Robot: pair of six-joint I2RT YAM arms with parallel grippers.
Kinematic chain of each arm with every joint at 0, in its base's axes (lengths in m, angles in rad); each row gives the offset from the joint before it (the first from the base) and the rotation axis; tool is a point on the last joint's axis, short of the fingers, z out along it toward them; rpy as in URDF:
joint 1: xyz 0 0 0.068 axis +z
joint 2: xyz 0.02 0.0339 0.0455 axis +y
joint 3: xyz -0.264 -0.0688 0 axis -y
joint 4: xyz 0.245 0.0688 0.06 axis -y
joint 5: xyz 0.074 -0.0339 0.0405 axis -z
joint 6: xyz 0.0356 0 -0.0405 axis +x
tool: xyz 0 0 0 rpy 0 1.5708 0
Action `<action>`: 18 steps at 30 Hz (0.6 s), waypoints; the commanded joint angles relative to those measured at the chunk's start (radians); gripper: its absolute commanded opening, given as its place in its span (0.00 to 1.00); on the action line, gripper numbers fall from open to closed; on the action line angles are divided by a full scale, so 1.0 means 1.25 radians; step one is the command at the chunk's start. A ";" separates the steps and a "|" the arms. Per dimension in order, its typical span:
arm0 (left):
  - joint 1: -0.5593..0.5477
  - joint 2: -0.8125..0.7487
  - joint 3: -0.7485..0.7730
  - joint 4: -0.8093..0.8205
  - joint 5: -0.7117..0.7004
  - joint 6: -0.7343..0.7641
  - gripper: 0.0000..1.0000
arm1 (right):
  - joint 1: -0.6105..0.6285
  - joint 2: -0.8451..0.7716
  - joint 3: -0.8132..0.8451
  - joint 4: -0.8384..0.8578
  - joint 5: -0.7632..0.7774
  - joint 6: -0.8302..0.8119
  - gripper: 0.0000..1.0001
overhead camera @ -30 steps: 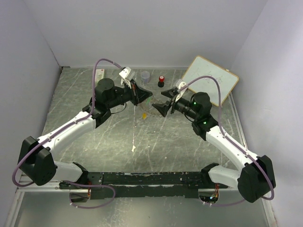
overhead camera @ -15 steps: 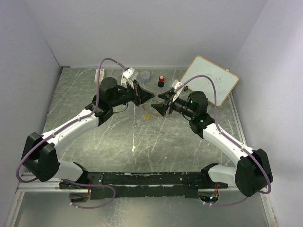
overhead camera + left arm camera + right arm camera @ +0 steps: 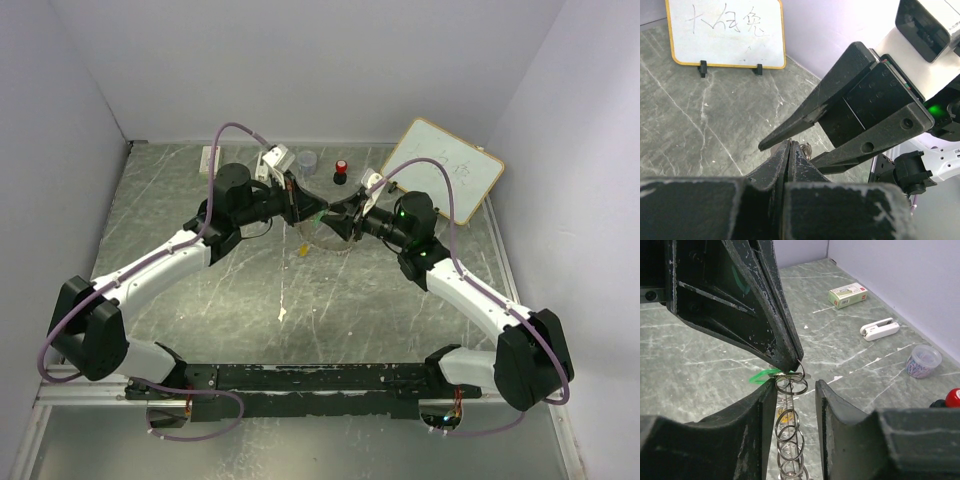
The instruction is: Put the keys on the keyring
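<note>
The left claw [image 3: 790, 361] clamps the keyring [image 3: 788, 432] at its top; the right claw [image 3: 795, 389], jaws apart astride it, apparently clear, should close squarely.

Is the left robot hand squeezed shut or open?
Shut. In the right wrist view, the left gripper has its fingertips pressed together, no gap, pinching the top loop of the silver keyring.

keyring [image 3: 785, 426] between left tool [image 3: 320, 207], right tool [image 3: 335, 214]
</note>
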 commanded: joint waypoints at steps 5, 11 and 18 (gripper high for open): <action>0.000 0.007 0.050 0.031 0.026 -0.005 0.07 | -0.004 0.008 0.022 0.029 -0.013 -0.004 0.27; 0.000 0.012 0.056 0.027 0.030 -0.004 0.07 | -0.004 0.005 0.020 0.030 -0.013 -0.008 0.20; 0.000 0.017 0.066 0.009 0.027 0.001 0.07 | -0.005 0.006 0.018 0.023 -0.014 -0.026 0.11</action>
